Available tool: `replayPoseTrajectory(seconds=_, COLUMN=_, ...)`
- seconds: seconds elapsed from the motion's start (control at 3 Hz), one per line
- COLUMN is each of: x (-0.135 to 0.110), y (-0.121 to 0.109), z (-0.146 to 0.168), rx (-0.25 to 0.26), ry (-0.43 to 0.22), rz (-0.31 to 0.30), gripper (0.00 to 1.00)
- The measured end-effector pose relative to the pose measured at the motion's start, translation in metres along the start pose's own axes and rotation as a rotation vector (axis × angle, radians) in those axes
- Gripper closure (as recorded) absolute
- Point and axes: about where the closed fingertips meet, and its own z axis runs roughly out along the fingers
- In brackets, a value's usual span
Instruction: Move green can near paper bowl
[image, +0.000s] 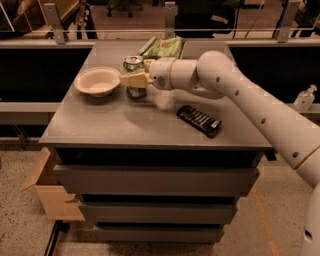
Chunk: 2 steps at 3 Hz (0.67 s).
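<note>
The green can (133, 64) stands upright on the grey table (125, 125), just right of the paper bowl (97, 81), with a narrow gap between them. My gripper (133, 79) reaches in from the right at the end of the white arm. Its tan fingers (131, 79) are opening around the can's middle, hiding most of its body. Only the silver top and the bottom edge of the can show. The bowl is off-white, shallow and empty.
A flat green snack bag (165, 47) lies behind the can at the table's far edge. A black flat packet (199, 120) lies to the right of centre. A cardboard box (45, 190) sits on the floor at lower left. A clear bottle (305, 97) stands at far right.
</note>
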Motion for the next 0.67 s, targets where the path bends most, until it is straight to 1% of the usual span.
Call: replayPoseTrajectory(seconds=0.67, x=-0.0003, y=0.0037, z=0.0046, rx=-0.009, ry=0.0, rz=0.0, gripper=0.36)
